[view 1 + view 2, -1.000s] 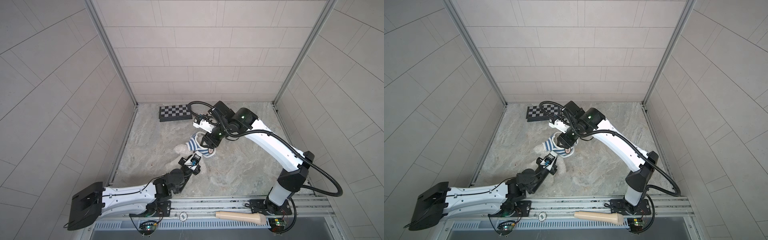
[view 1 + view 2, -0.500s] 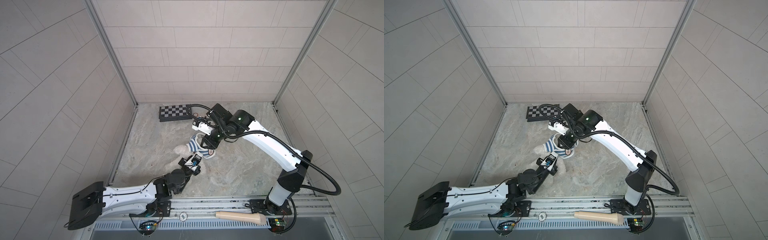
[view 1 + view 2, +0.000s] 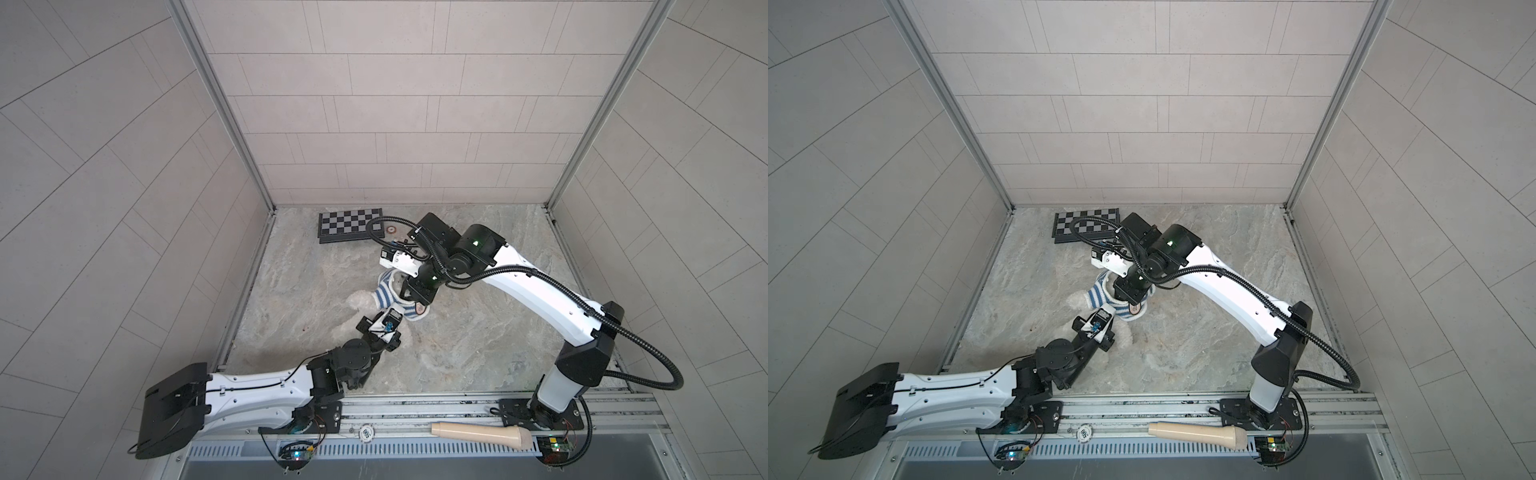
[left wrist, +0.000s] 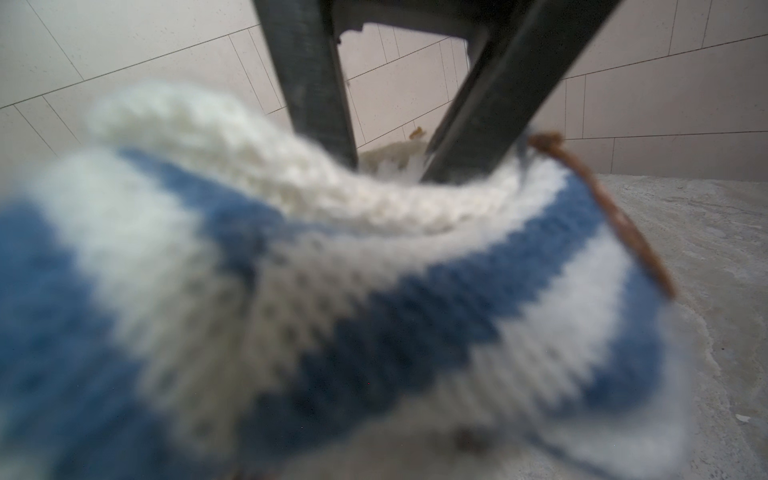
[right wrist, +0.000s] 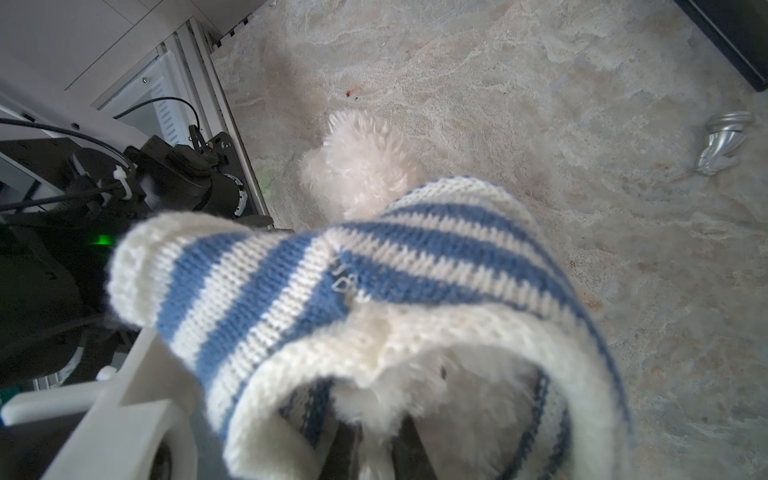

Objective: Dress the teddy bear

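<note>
Step in hand: looks to me like tugging the blue-and-cream striped knit sweater (image 3: 384, 292) down over the fluffy white plush teddy bear (image 3: 360, 300)

How to do it well: I'd put the two holds on opposite sides of the opening so the knit is stretched wide. Pull slowly along the body, not upward, or the light bear just slides across the grey marbled tabletop (image 3: 478, 332). Also watch that fur isn't pinched in with the knit.

Left end effector (image 4: 388, 170): fingers clamped on the sweater's cream ribbed edge, coming in from 6 o'clock of the bear in both top views

Right end effector (image 5: 376, 444): fingers close together at the sweater's opening, around 2 o'clock of the bear. Fur and blur hide the tips, so I can't tell if it's got knit, fur or nothing.

Where the bear is: lying mid-tabletop, right between the two end effectors. Bare fur pokes out at 9 o'clock of the sweater. The black-and-white chessboard (image 3: 350, 224) sits well apart at 12 o'clock.
</note>
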